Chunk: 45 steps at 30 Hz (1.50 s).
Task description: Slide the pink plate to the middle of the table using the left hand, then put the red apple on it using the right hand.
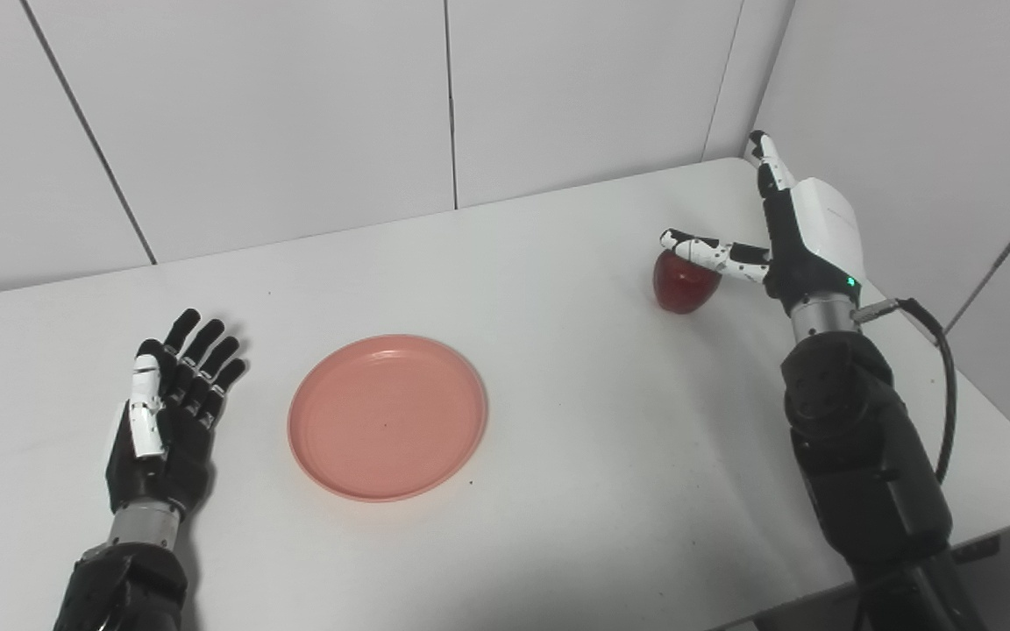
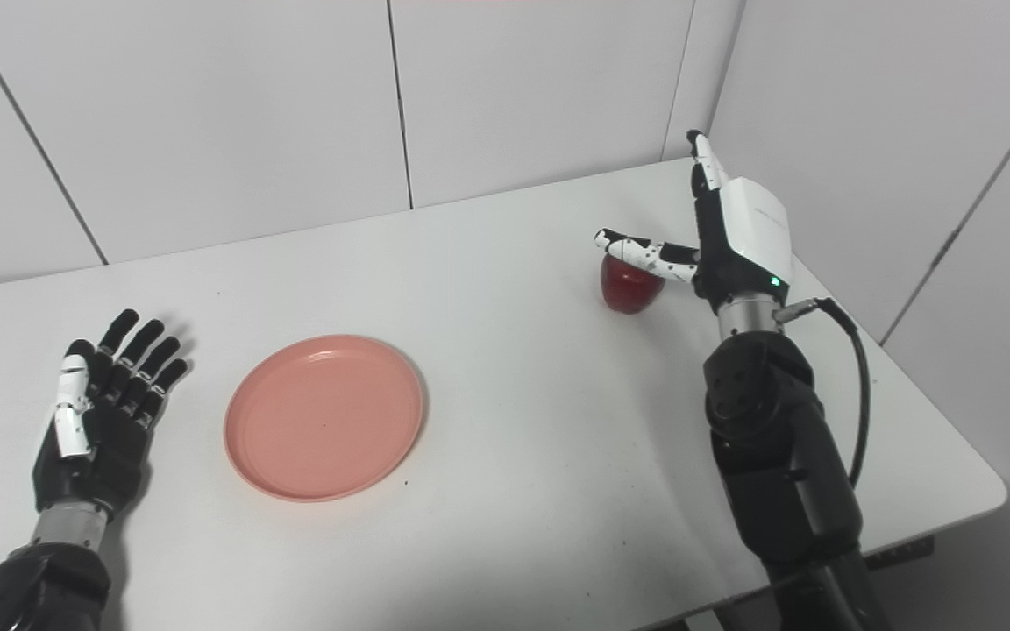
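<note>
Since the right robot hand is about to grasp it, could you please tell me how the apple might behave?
The apple looks round and glossy, so it may roll or slip if nudged. It seems rigid, likely holding shape. The right robot hand is open beside it, thumb above it.

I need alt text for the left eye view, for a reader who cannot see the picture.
An empty pink plate lies on a white table, and the open left hand rests beside it, apart from it. At the far right, the open right hand stands next to a red apple, thumb over the apple's top, not yet gripping it.
</note>
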Tool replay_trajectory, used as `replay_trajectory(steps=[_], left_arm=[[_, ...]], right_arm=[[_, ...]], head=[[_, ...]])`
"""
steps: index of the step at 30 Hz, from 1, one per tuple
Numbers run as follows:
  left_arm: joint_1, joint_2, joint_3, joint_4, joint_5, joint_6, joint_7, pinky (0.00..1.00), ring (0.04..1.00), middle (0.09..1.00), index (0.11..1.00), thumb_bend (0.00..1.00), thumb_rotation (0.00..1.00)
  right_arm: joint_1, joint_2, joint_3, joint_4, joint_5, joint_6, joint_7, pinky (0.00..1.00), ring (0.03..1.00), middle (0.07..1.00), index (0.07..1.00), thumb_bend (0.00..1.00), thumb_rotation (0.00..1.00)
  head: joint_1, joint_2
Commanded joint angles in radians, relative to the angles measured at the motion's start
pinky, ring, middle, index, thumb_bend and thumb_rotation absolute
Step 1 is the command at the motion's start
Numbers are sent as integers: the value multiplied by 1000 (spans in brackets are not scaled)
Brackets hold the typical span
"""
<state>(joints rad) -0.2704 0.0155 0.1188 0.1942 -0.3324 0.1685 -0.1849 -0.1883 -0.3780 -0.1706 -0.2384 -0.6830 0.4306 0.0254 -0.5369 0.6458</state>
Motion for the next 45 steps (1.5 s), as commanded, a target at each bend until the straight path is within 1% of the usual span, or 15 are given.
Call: replay_trajectory(steps=[1, 5, 6, 10, 12, 16, 21, 31, 34, 45], left_arm=[[25, 5, 2, 32, 5, 45, 19, 878, 872, 879, 869, 348, 1000], [28, 5, 1, 24, 8, 50, 24, 874, 870, 877, 866, 349, 1000], [28, 6, 0, 23, 10, 49, 23, 874, 871, 879, 866, 348, 1000], [30, 7, 1, 22, 2, 47, 16, 879, 876, 885, 871, 346, 1000], [32, 6, 1, 20, 5, 48, 20, 878, 874, 882, 868, 346, 1000], [35, 6, 0, 13, 5, 53, 22, 877, 874, 881, 866, 350, 1000], [37, 5, -1, 8, 5, 54, 22, 877, 874, 881, 865, 351, 1000], [42, 6, -4, -5, 8, 57, 23, 878, 870, 877, 864, 351, 1000], [44, 6, -6, -9, 13, 58, 26, 874, 866, 874, 864, 352, 1000], [49, 3, -9, -28, 14, 70, 30, 881, 872, 879, 868, 351, 1000]], right_arm=[[-27, -25, -4, 9, 6, -18, -27, 775, 890, 947, 980, 1000, 591], [-29, -27, 3, 32, 12, -13, -27, 784, 897, 951, 972, 1000, 591], [-30, -27, 6, 33, 10, -12, -26, 770, 888, 945, 966, 1000, 583], [-34, -21, 13, 22, 22, 19, 3, 785, 898, 951, 954, 1000, 577], [-38, -25, 21, 25, 26, 29, 21, 791, 904, 954, 963, 1000, 581], [-45, -24, 24, 28, 46, 36, 50, 799, 914, 963, 981, 1000, 565], [-50, -19, 29, 34, 45, 38, 64, 778, 893, 948, 974, 1000, 539], [-60, -27, 44, 85, 70, 26, 42, 800, 909, 949, 969, 1000, 488], [-62, -25, 44, 88, 77, 29, 43, 808, 912, 952, 966, 1000, 457], [-61, -34, 45, 132, 93, 16, 17, 803, 908, 947, 970, 1000, 465]], head=[[1, -1], [4, 5], [4, 5], [2, 10], [4, 13], [5, 17], [7, 21], [10, 32], [11, 33], [12, 42]])
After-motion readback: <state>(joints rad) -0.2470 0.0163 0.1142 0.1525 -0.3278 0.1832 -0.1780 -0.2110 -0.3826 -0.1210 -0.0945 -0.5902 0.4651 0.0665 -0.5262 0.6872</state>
